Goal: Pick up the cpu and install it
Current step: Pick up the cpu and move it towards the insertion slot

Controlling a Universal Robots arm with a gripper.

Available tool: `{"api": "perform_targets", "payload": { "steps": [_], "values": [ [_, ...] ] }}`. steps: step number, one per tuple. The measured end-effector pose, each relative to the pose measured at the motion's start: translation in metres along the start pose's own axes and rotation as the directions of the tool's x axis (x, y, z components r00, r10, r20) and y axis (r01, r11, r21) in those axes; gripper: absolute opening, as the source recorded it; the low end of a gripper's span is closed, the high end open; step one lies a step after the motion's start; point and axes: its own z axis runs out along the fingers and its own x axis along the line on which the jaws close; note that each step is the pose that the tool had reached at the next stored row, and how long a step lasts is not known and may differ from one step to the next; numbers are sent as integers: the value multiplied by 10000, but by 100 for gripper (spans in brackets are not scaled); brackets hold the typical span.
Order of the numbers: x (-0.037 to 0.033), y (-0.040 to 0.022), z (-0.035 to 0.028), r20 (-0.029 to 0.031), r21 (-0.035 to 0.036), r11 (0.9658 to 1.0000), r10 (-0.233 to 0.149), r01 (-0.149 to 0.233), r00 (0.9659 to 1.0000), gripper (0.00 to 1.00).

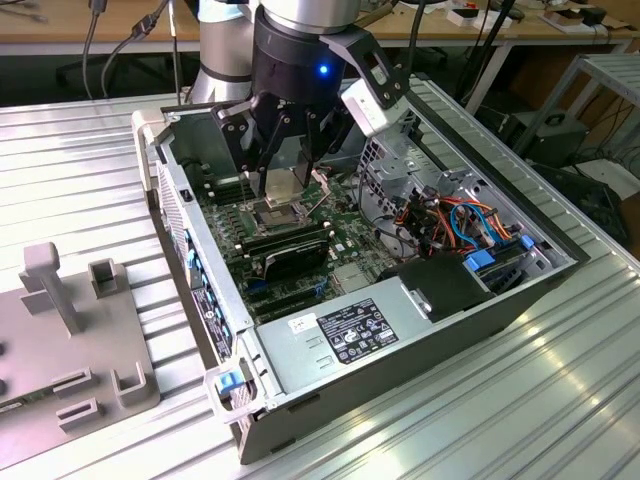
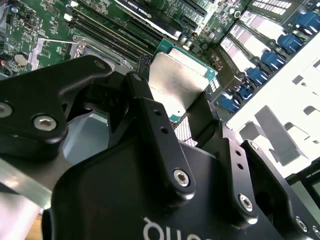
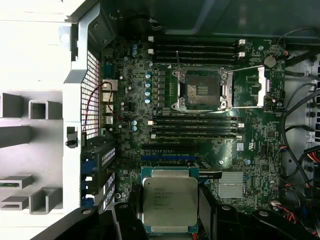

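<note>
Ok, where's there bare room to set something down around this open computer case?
The ribbed silver metal table is bare at the exterior view's right of the grey open computer case. Inside is crowded: green motherboard, orange and blue cables, and the black claw holding the silver-grey square cpu.

The cpu (image 3: 169, 204) has a matt silver metal top; the table (image 1: 560, 380) is ribbed, shiny metal.
</note>
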Motion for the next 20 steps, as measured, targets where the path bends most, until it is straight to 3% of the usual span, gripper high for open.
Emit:
{"api": "perform_targets", "payload": {
  "steps": [8,20],
  "values": [
    [-32,0,3,-1,1,10000,0,0,10000,55],
    [-223,-3,16,-1,0,10000,1,-1,10000,55]
  ]
}}
